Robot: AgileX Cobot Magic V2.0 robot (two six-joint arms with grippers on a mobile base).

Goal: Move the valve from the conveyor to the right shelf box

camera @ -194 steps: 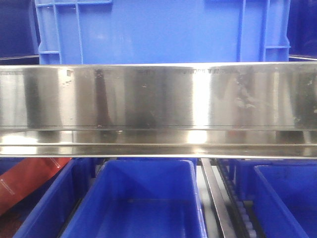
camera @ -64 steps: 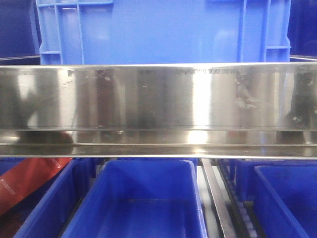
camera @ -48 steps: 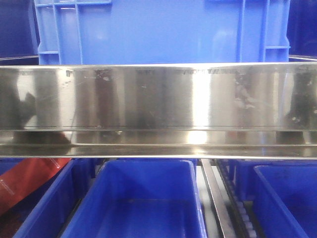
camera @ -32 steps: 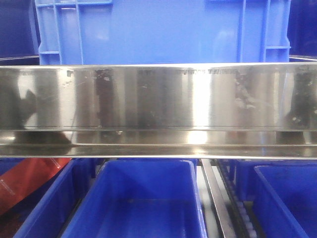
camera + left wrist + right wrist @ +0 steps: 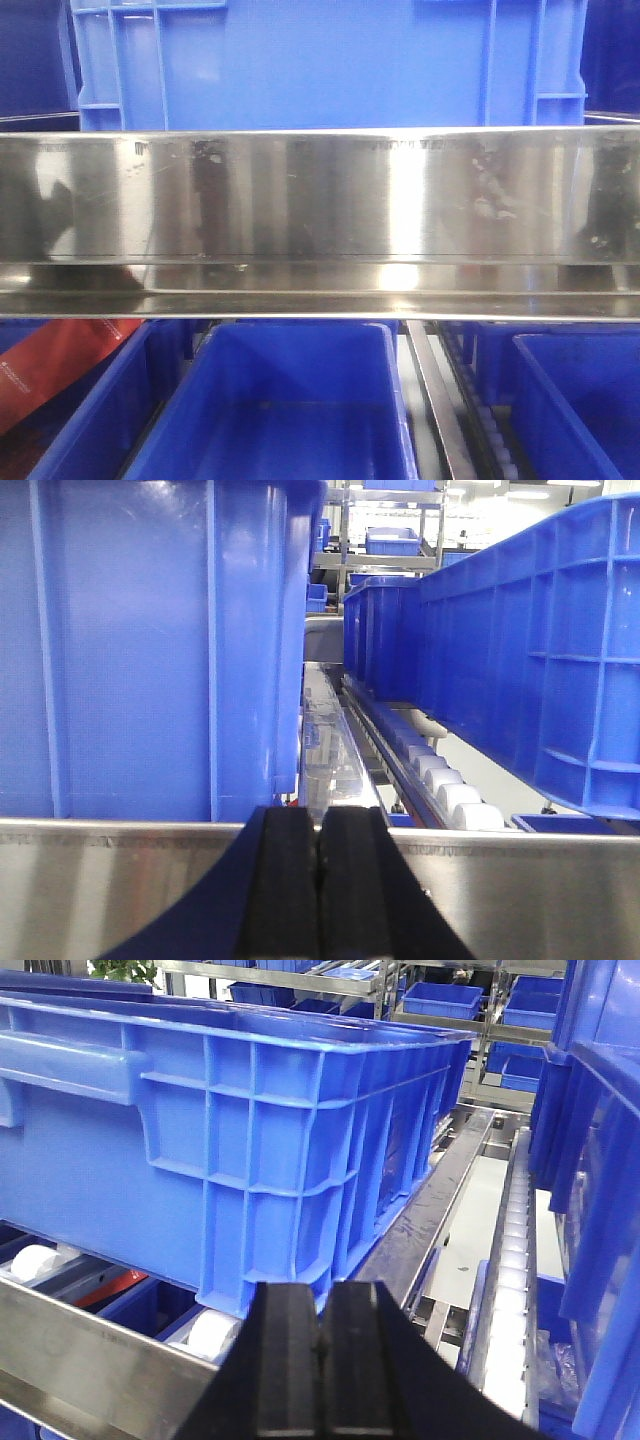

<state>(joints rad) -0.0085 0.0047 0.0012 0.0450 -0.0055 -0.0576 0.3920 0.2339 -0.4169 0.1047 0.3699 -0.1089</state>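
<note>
Both your grippers, left gripper (image 5: 319,880) and right gripper (image 5: 322,1360), are squeezed shut and hold nothing. No valve shows yet; it is likely heavy, hard metal, so grab its body.

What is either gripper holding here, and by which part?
Nothing: the left gripper and the right gripper both have their pads pressed together with nothing between.

We see steel rail (image 5: 320,220) across front view, red strip (image 5: 50,365) lower left, white rollers (image 5: 445,790) btwn crates.
</note>
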